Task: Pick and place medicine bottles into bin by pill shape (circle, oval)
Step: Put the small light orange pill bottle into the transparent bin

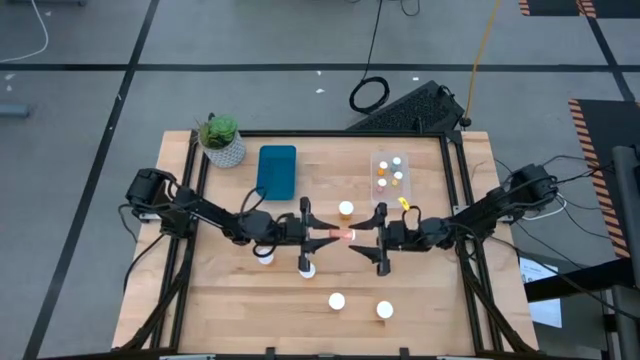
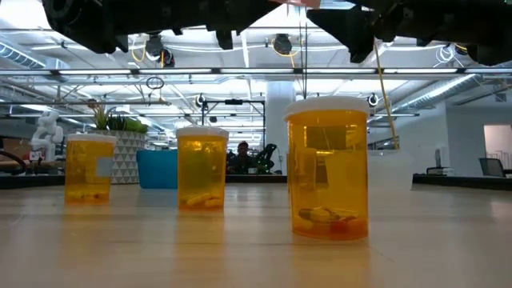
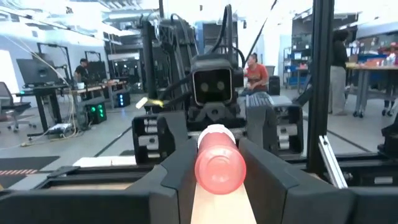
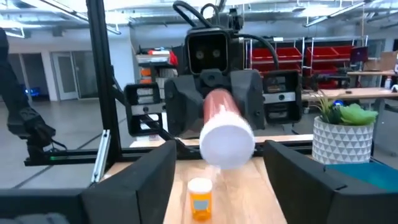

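A: Where's the pink bottle (image 1: 340, 235) rn?

B: Mid-table, up in the air, lying horizontal btw both arms. My left gripper (image 1: 318, 236) is clamped on its bottom end; the left wrist cam shows the pink base (image 3: 220, 165) squeezed btw the fingers (image 3: 268, 167).

A: And the right one?

B: Right gripper (image 1: 372, 238) sits at the cap end, fingers spread apart. On the right wrist cam the white cap (image 4: 227, 144) points straight at me, w/ fingers (image 4: 143, 175) wide on either side, not touching it.

A: Other bottles?

B: From above I see one white cap just behind the handoff (image 1: 346, 209), one under the left gripper (image 1: 306, 269), one by the left arm (image 1: 265, 257), two near the front edge (image 1: 337, 300) and (image 1: 385, 310). The low cam shows amber bodies standing upright; the nearest (image 2: 327, 171) has pills at the bottom.

A: Bins?

B: Clear bin (image 1: 391, 172) at back right holds several capped bottles. Teal bin (image 1: 277, 170) is back left, next to the potted plant (image 1: 221, 138).
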Controlling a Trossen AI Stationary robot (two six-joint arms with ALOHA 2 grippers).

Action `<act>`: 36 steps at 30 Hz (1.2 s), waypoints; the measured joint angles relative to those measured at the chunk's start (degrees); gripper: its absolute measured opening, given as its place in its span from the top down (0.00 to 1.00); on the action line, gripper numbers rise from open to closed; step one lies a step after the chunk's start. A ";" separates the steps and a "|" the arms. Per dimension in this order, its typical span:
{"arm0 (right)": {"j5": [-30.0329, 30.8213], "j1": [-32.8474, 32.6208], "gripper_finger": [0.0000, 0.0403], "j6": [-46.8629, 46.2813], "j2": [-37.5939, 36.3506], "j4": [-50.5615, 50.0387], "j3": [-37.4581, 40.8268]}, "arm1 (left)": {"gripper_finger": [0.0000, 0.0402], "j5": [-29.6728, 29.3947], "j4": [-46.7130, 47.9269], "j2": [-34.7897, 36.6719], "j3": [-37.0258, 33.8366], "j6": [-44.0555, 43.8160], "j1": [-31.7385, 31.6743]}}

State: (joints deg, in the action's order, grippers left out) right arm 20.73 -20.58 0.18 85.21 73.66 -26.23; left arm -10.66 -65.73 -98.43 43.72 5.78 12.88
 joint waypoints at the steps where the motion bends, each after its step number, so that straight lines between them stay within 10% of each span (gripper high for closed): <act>1: -0.02 0.00 0.43 0.30 0.02 -0.25 -0.27 | 0.70 -0.06 -0.47 0.00 0.00 -0.05 0.00; 25: 0.18 0.04 0.71 1.17 0.00 -0.52 -1.46 | 0.69 -1.75 1.42 0.04 0.02 0.59 0.07; 36: 0.24 0.31 0.72 0.69 -6.70 -10.61 -1.46 | 0.33 -5.25 8.20 1.71 0.10 -0.99 0.00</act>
State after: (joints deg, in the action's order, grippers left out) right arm 20.97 -20.27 0.87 78.51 63.05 -27.68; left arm -15.90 -57.53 -96.72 43.82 4.79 12.88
